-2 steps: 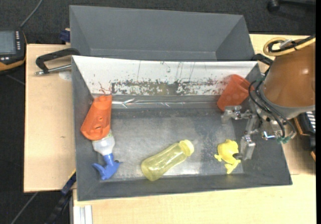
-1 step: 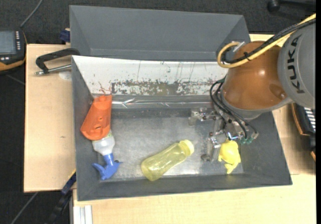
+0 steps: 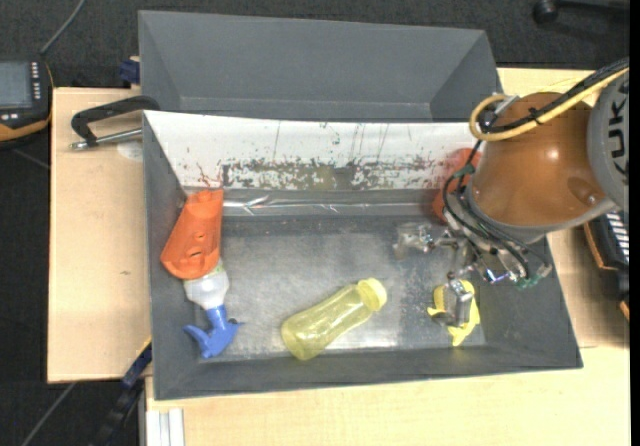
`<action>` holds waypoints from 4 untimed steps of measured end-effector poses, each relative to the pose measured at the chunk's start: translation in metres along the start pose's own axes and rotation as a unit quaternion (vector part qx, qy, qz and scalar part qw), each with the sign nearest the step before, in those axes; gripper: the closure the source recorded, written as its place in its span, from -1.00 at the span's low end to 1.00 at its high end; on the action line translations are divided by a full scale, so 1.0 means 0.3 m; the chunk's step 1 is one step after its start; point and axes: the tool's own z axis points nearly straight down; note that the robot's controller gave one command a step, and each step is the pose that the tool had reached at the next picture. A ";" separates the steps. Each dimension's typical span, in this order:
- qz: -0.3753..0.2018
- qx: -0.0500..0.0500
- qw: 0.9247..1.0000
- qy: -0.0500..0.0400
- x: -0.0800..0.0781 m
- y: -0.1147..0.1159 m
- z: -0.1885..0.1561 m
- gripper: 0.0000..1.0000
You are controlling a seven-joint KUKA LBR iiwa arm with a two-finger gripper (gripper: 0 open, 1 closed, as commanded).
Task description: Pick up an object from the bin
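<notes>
Whether the jaws are standing wide or narrow cannot be told. The gripper [image 3: 458, 302] is hanging right over a small yellow thing [image 3: 462, 332] at four o'clock in the bin [image 3: 350, 369], probably lining up on it. That thing is showing bright yellow, irregular and partly covered. A yellow bottle [image 3: 330, 319] is lying at six o'clock.

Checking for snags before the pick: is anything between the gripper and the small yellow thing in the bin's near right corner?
Nothing visible. The gripper sits right over the small yellow thing; the yellow bottle lies apart, nearer the bin's middle.
</notes>
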 end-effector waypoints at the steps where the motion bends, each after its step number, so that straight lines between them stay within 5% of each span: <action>1: -0.025 0.001 1.000 0.000 -0.065 0.114 0.148 -1.00; 2: -0.053 -0.001 0.999 0.000 -0.113 0.228 0.279 1.00; 4: -0.053 -0.001 0.999 0.001 -0.109 0.230 0.258 1.00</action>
